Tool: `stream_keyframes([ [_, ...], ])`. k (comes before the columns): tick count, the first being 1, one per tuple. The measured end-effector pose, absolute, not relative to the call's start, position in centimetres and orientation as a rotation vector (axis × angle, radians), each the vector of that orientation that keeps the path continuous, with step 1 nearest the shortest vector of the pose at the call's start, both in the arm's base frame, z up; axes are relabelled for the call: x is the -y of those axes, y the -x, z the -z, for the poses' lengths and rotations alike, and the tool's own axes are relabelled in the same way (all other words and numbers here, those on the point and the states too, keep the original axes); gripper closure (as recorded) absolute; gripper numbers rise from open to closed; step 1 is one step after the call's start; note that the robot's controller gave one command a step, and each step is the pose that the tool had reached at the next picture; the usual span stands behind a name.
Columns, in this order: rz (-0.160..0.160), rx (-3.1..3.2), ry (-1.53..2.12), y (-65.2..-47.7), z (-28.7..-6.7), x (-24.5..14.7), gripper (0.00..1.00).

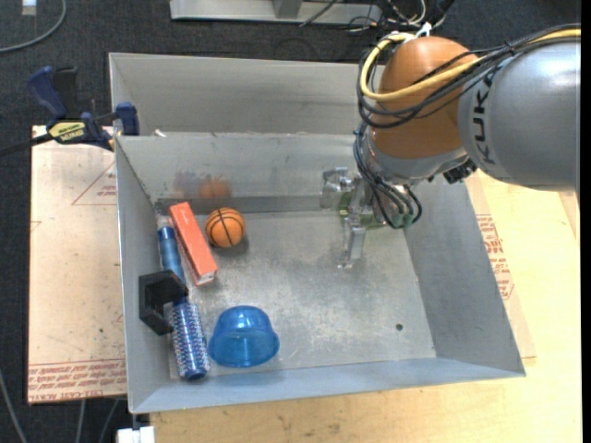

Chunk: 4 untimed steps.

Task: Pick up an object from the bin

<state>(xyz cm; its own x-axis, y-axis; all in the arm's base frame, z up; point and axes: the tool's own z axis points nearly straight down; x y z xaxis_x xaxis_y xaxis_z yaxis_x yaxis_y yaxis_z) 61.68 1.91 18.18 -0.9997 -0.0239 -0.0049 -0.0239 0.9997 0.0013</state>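
Gripper (351, 245) over bare bin (305, 293) floor; wide or narrow, cannot tell.
Nothing beneath it to grasp: toy basketball (224, 228) lies at its 9 o'clock.

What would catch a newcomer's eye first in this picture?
First the arm's orange cover at the upper right, with the gripper below it over the bare middle of the bin. Then the bright things along the bin's left side: a small orange ball near the back wall and a blue cup near the front.

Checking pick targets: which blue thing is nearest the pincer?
The wide blue cup; the thin tube and ribbed roller lie farther left.
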Motion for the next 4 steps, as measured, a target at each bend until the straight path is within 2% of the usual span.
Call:
stream_keyframes([
  [1, -0.004, -3.140, -0.010, -63.2, -16.1, 4.6, 0.00],
  [2, 0.002, -3.127, 0.231, -63.2, -13.6, 5.8, 0.00],
  [3, -0.005, -3.133, -0.015, -64.4, -10.1, 7.9, 0.00],
  [4, -0.060, -3.092, -0.066, -66.9, -8.4, 9.7, 1.00],
])
